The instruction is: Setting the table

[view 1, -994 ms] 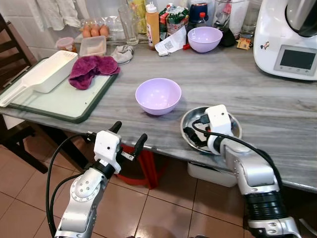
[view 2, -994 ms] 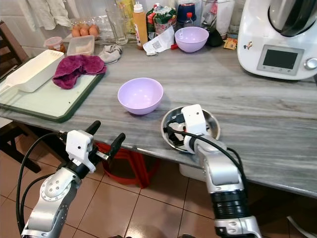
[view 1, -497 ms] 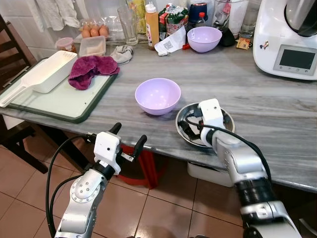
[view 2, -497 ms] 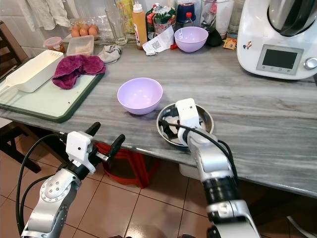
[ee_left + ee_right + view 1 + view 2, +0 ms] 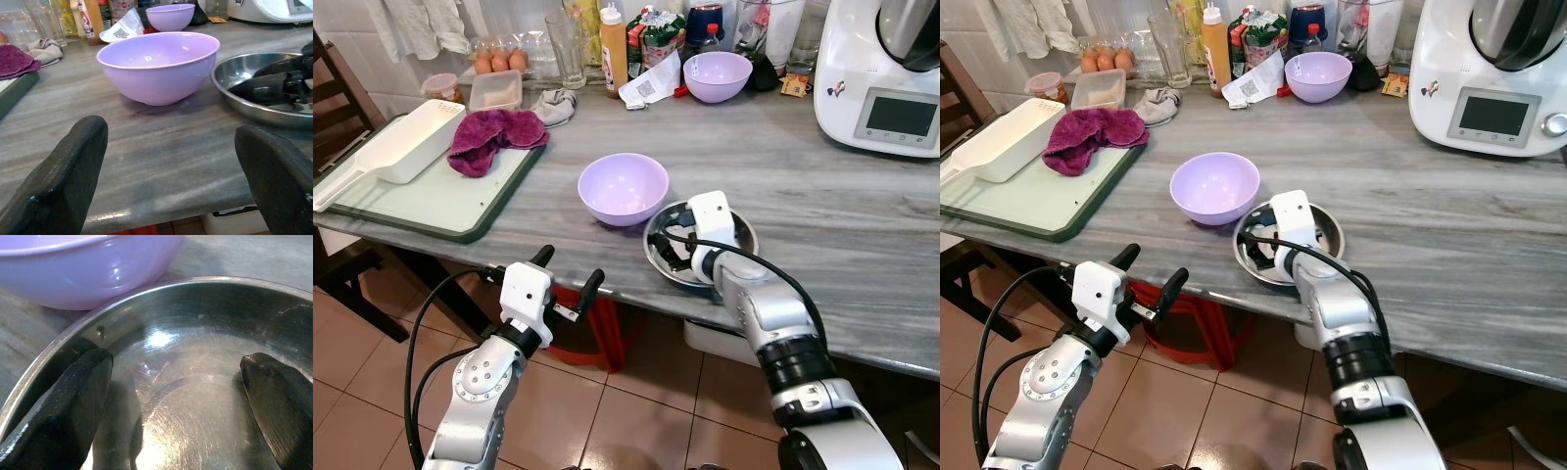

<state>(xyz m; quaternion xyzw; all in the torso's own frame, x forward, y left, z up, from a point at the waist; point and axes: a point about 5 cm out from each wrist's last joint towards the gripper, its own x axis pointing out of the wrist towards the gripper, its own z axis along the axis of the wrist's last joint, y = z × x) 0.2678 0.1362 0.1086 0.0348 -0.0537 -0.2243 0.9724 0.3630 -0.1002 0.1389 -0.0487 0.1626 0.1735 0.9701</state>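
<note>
The steel dish [image 5: 700, 245] sits flat near the tabletop's [image 5: 822, 196] front edge, round with no long axis, rim just beside the purple bowl [image 5: 623, 188]. The right tool [image 5: 680, 250] reaches down inside the dish, fingers spread wide against its inner wall, gripping nothing. The left tool [image 5: 566, 274] is held just off the tabletop's front edge before the purple bowl, fingers apart, empty.

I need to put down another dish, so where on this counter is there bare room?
The widest bare stretch of the grey counter lies between the steel bowl and the white kitchen machine. A smaller patch lies between the green tray and the near purple bowl. The back edge, around the sauce bottle and far purple bowl, is crowded.
</note>
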